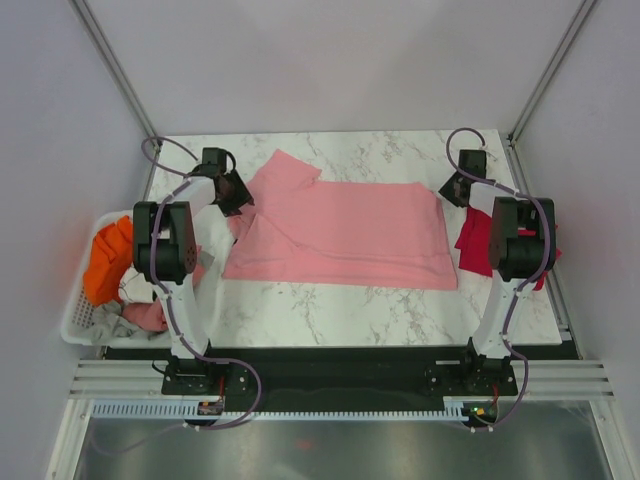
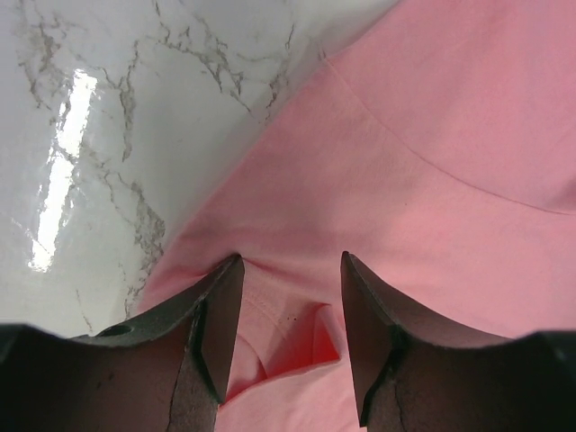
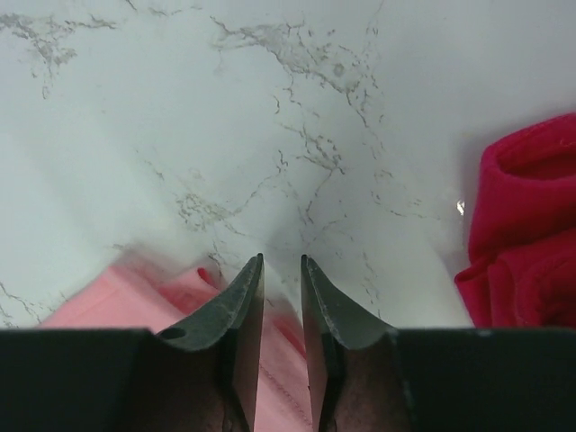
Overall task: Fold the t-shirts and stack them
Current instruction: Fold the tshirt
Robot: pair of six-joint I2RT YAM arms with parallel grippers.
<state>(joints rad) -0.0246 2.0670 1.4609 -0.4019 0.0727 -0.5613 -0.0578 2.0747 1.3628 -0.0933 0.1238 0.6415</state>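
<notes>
The light pink t-shirt (image 1: 340,235) lies spread across the middle of the marble table. My left gripper (image 1: 232,195) is at its left end. In the left wrist view that gripper (image 2: 292,259) stands open, its fingers straddling a raised fold of the pink cloth (image 2: 432,135) without pinching it. My right gripper (image 1: 455,190) is at the shirt's far right corner. In the right wrist view its jaws (image 3: 281,259) stand a narrow gap apart, with the pink hem (image 3: 99,306) running between them near their base. The crimson red t-shirt (image 1: 473,243) lies bunched at the right, partly under the right arm (image 3: 526,225).
A white basket (image 1: 75,320) hangs off the table's left edge, holding orange cloth (image 1: 108,260) and other garments. Bare marble (image 1: 380,310) shows in front of the pink shirt. Grey walls close in the sides and the back.
</notes>
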